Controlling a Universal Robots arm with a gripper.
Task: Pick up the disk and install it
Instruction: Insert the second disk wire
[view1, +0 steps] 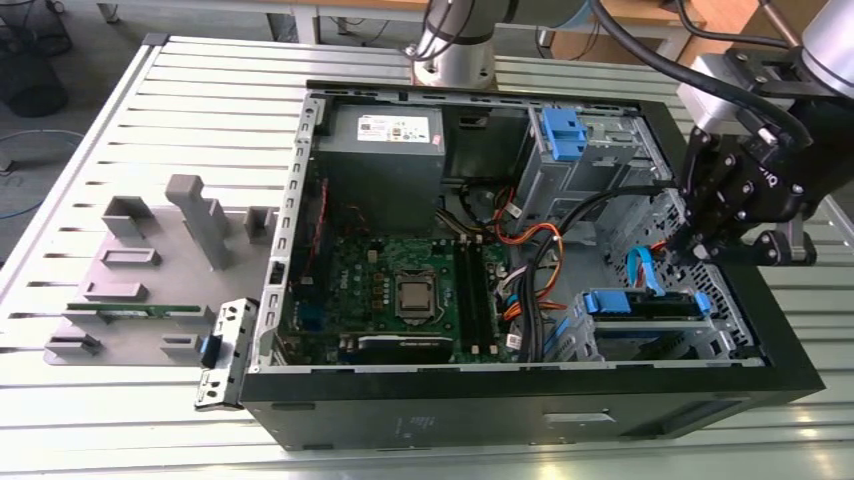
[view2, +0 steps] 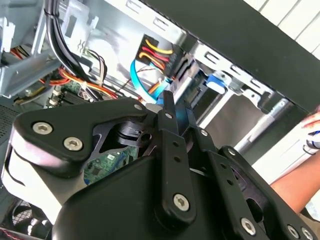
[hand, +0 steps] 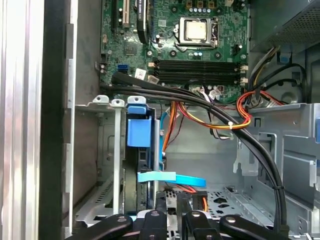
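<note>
Disk (hand: 137, 150) seated in bay (view1: 641, 325), 5 o'clock in case (view1: 534, 420); jaws (hand: 170, 210) slightly open, empty, just beside. Keep clear of blue cable (hand: 172, 177).

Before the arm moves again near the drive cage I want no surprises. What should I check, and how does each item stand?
1. Disk in the drive cage: ok, it stands in the cage with its blue rail showing.
2. Disk fully seated: cannot tell.
3. Hand lined up near the disk: ok.
4. Blue flat cable out of the way: not ok, it crosses between hand and disk.
5. Person's arm away from the case: not ok, it is close beside it.
</note>
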